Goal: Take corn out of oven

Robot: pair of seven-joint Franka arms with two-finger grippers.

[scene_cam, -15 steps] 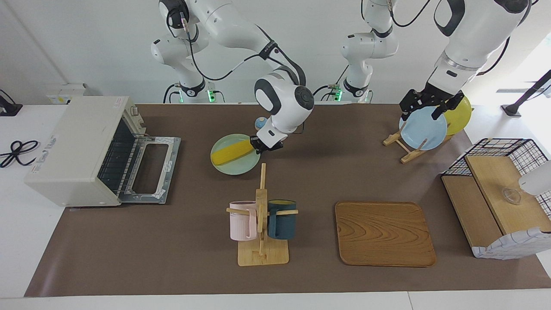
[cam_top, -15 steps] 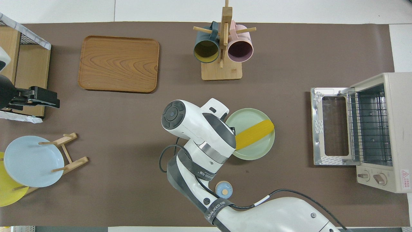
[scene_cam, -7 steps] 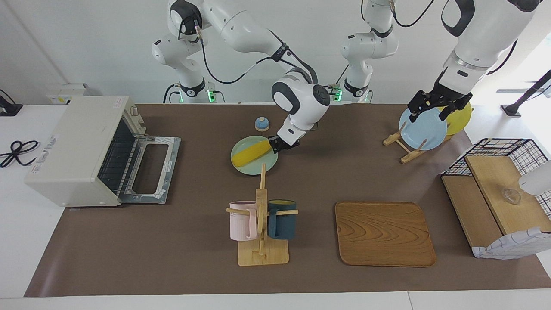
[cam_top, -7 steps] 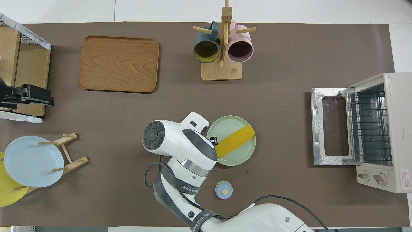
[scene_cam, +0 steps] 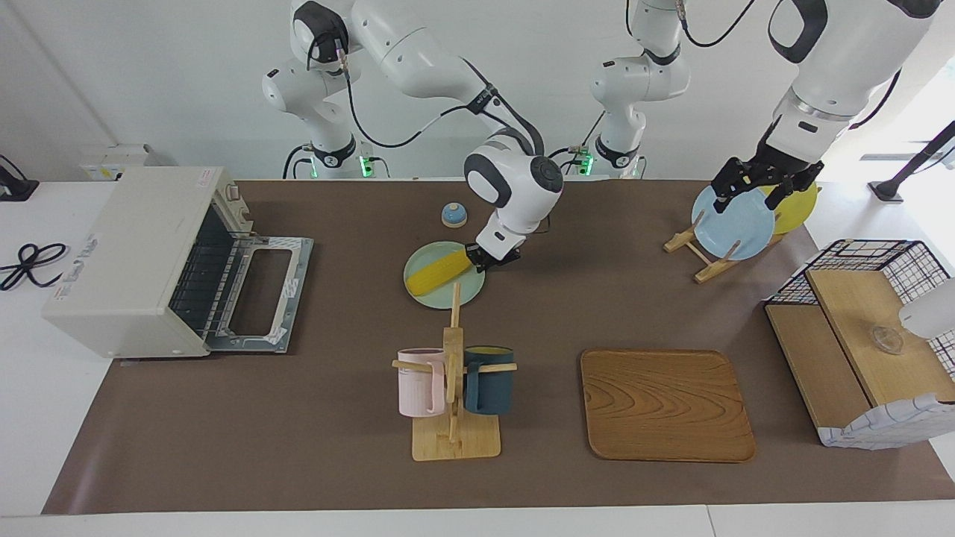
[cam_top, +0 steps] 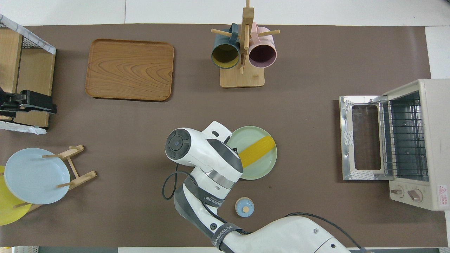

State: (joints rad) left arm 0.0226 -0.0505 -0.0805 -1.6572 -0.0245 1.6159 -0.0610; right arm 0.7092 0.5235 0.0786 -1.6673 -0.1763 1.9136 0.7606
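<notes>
Lying on the pale green plate (scene_cam: 464, 292) at the facing view's centre, the corn (scene_cam: 440, 271) is touching the right hand (scene_cam: 477, 257); whether that hand is clamping it cannot be told. Hovering beside the blue plate (scene_cam: 735, 231) at upper right, the left hand (scene_cam: 761, 186) is spread apart. Sitting at the frame's left, the oven (scene_cam: 127, 261) is showing its door down.

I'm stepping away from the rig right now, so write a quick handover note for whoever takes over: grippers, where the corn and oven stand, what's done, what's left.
Right gripper: down at the rim of the green plate, at the end of the corn; grip or release not readable.
Left gripper: open, waiting beside the blue plate in the wooden rack.
Corn lies on the green plate, mid-table.
Oven: door down, rack bare, at the right arm's end.
Done: corn is out of the oven.
Left: free the right gripper and retract.
</notes>
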